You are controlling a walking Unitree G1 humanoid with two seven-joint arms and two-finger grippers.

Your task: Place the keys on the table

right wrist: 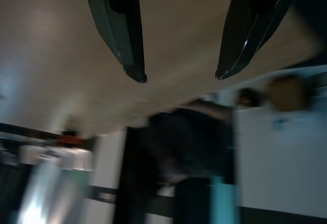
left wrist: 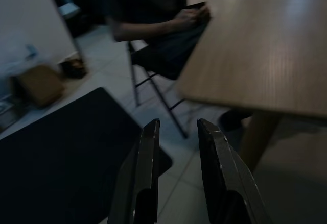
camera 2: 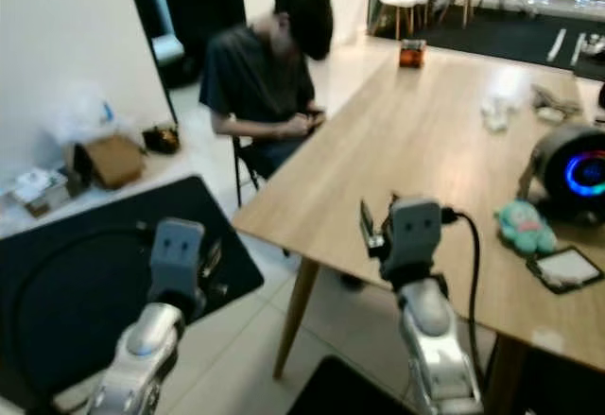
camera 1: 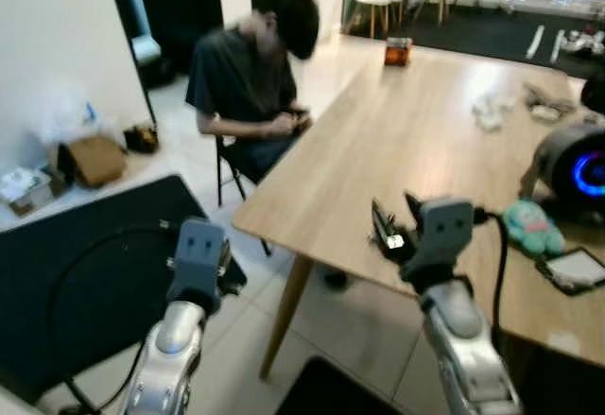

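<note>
Right gripper (camera 1: 395, 226) hangs over the wooden table (camera 1: 416, 131), jaws spread, with no legible writing anywhere.

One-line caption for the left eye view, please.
Right gripper open above the wooden table near its edge, left gripper over the floor, a seated person beyond.

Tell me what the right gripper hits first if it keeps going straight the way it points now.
Probably nothing at once: the right gripper, open, points low along the wooden table toward the seated person. Depth is unclear.
</note>
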